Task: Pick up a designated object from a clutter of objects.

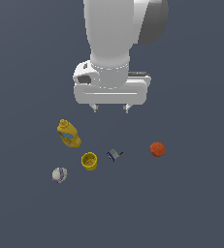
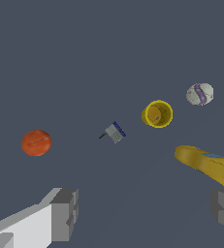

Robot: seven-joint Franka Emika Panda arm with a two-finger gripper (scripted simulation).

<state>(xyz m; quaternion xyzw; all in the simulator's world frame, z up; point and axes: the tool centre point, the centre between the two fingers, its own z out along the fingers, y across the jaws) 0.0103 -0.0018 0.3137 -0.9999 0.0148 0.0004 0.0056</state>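
My tool (image 1: 110, 109) hangs above the counter (image 1: 196, 203) with its fingers (image 2: 60, 215) spread apart, holding nothing. The orange-red ball (image 1: 157, 149) sits alone at about four o'clock from my tool in the exterior view (well apart from the rest). The grey-blue piece (image 1: 114, 155), yellow cup (image 1: 89, 161), yellow bottle (image 1: 68, 133) and whitish-purple ball (image 1: 59, 175) lie around seven o'clock.
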